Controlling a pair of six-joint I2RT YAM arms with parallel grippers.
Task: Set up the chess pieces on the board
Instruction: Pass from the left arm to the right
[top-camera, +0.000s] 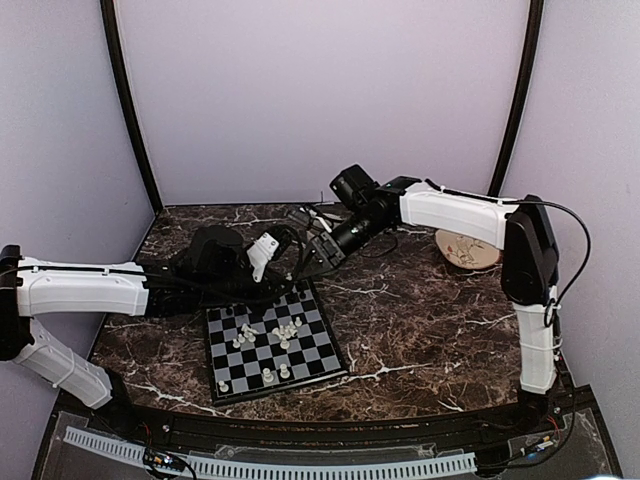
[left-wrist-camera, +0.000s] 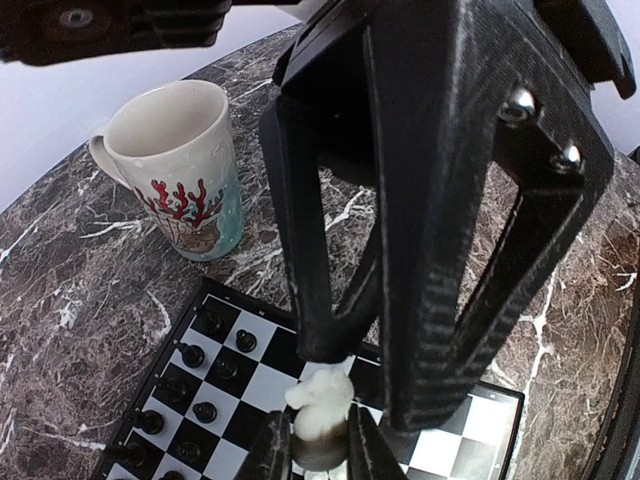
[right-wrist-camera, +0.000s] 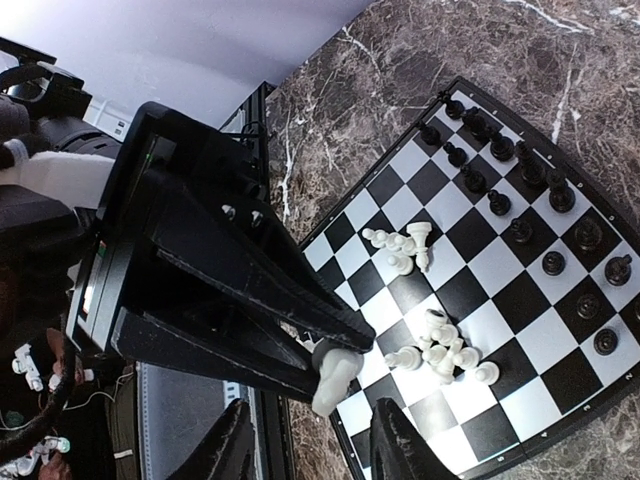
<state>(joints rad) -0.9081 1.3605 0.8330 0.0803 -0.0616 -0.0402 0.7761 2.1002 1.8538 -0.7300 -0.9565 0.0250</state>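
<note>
Chess pieces (right-wrist-camera: 440, 355): white ones lie loose in two clumps in the middle of the board (top-camera: 315, 352), three more stand near its front edge, black ones (right-wrist-camera: 520, 190) stand in two rows along one edge. One white piece (left-wrist-camera: 320, 405) is pinched tight in the left fingers (left-wrist-camera: 275, 455), over the board near an edge. The right fingers (right-wrist-camera: 228, 450) are part open, their tips close to it; can't tell if they touch. Mug (left-wrist-camera: 185, 165) is upright, well apart, with open worktop (top-camera: 430, 330) between. Held piece's base is hidden; wrist views cut off some board corners.
</note>
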